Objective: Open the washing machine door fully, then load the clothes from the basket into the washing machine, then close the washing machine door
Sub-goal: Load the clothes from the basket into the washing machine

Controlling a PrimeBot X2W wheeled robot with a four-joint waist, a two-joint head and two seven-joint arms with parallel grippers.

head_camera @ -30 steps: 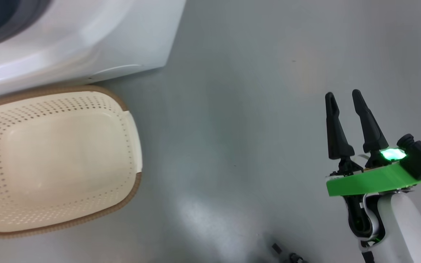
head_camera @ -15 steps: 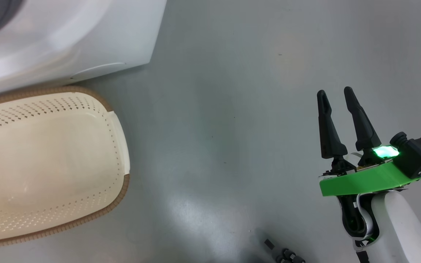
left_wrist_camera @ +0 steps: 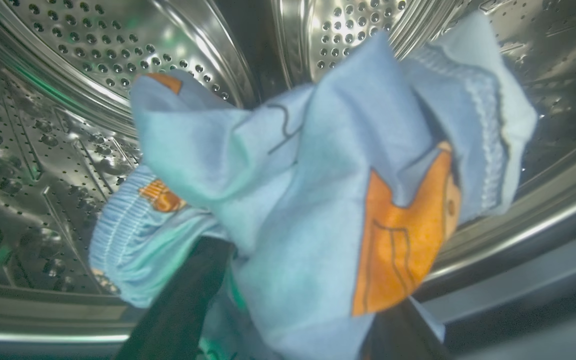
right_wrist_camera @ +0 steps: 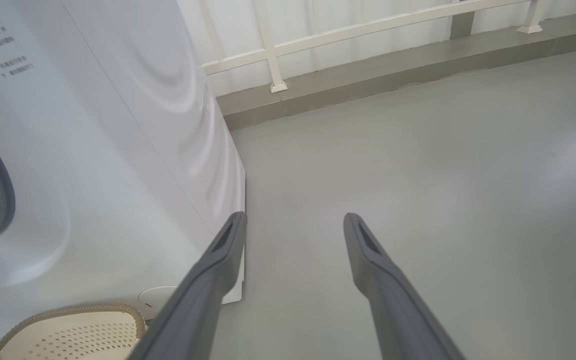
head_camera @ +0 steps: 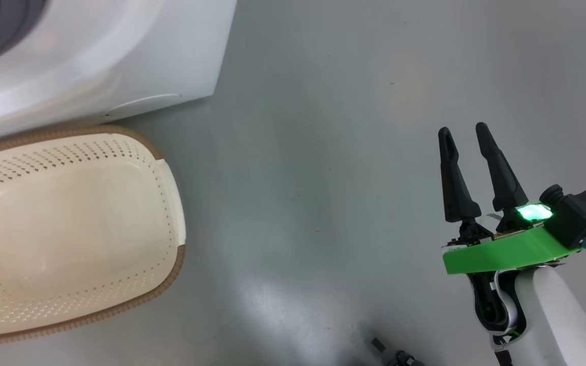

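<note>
Inside the steel perforated drum [left_wrist_camera: 68,75] of the big white boxy front-loading washing machine [head_camera: 120,61], the left gripper [left_wrist_camera: 293,270] sits low with light blue fabric clothes printed with orange cartoon patches [left_wrist_camera: 318,175] bunched over it. Two dark fingers [left_wrist_camera: 188,300] rise from below into the cloth, tips buried under it, so can't tell if they pinch it or it just hangs on them. Ribbed cuff of the garment droops at the left, near the drum wall.

Outside, the cream-white perforated plastic basket with brown rim band [head_camera: 171,274] sits on the grey floor [head_camera: 323,152], tight against the machine's lower front. Grey rubber seal [head_camera: 13,30] shows at the top-left corner of the head view.

Right gripper [head_camera: 463,131] hangs over bare floor, well apart from basket and machine, fingers parted with a clear gap, nothing between them. Green band and a lit green light sit at its wrist. Right wrist view: same fingers spread [right_wrist_camera: 294,220], machine side panel [right_wrist_camera: 118,150] to the left, basket corner [right_wrist_camera: 73,330] at the bottom, white railing [right_wrist_camera: 343,32] along the far wall
</note>
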